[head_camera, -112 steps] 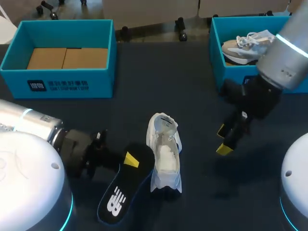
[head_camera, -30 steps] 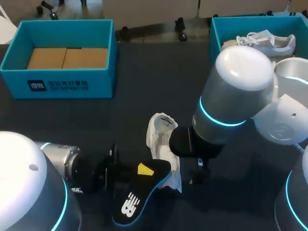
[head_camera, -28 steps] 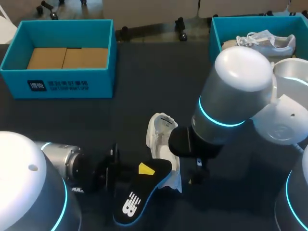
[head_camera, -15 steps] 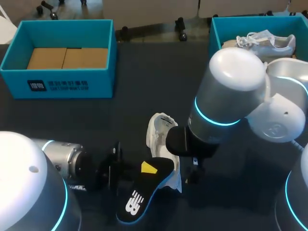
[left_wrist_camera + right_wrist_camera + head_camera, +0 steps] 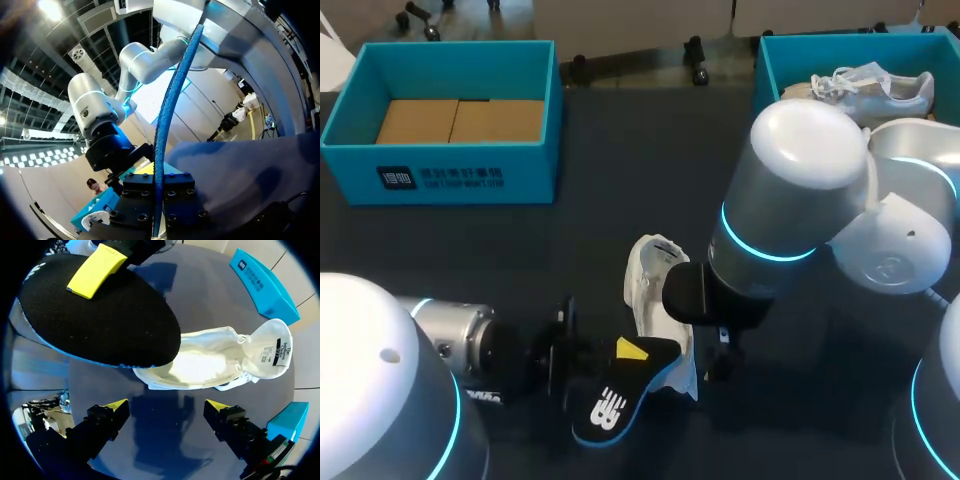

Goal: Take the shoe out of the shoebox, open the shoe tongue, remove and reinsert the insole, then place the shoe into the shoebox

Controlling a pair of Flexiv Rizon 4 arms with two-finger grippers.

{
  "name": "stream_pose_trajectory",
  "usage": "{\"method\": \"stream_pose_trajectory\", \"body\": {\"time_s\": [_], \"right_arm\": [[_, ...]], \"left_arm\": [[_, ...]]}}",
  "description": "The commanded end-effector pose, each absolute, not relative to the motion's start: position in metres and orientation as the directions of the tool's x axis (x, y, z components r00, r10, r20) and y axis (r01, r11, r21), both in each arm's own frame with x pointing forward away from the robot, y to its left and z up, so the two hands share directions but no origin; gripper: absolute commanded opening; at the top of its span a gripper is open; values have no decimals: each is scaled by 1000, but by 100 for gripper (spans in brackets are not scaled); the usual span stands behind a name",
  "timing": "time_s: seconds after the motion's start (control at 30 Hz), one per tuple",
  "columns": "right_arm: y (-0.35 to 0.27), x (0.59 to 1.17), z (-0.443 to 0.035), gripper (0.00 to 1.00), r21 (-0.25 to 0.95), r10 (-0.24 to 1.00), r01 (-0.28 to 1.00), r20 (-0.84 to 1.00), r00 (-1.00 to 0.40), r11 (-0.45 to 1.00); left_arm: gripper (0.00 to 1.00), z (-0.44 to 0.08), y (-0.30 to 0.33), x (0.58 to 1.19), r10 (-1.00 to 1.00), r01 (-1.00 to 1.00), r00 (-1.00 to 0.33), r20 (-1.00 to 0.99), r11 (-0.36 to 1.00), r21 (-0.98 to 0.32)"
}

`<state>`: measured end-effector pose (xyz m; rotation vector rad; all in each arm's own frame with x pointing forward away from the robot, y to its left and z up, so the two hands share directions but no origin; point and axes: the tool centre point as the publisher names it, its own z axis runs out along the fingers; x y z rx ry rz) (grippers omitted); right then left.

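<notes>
Now at insole reinsertion, judging by layout. On the dark matte table (image 5: 620,150), at far left: teal cardboard shoebox (image 5: 450,180) with brown card bottom, well apart from the action. At table middle: white mesh sneaker (image 5: 653,300), long axis running away from the robot, tongue flipped out at the far end. Slanting in from near left: black foam insole (image 5: 612,408) with blue edge, free end overlapping the sneaker's near end, edge-on in the left wrist view. Pinching that insole from both faces: left gripper (image 5: 626,352). Just beside the sneaker's right side, yellow tips wide apart and gripping nothing: right gripper (image 5: 167,407). Left arm nearer for the feed. Likely needs the insole swung into line with the sneaker's axis before sliding in.
</notes>
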<state>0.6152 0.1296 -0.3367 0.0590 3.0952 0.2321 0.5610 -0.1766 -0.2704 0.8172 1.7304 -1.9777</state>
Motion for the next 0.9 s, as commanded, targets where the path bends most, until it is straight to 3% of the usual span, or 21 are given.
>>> {"method": "stream_pose_trajectory", "body": {"time_s": [0.03, 0.9], "right_arm": [[130, 615, -339, 100, 151, 41, 36, -34, -999, 988], [130, 615, -339, 100, 151, 41, 36, -34, -999, 988]], "left_arm": [[0, -274, -181, 564, 75, 624, -766, -638, -150, -767], [0, -297, -168, 589, 37, 607, -792, -609, -52, -793]]}}
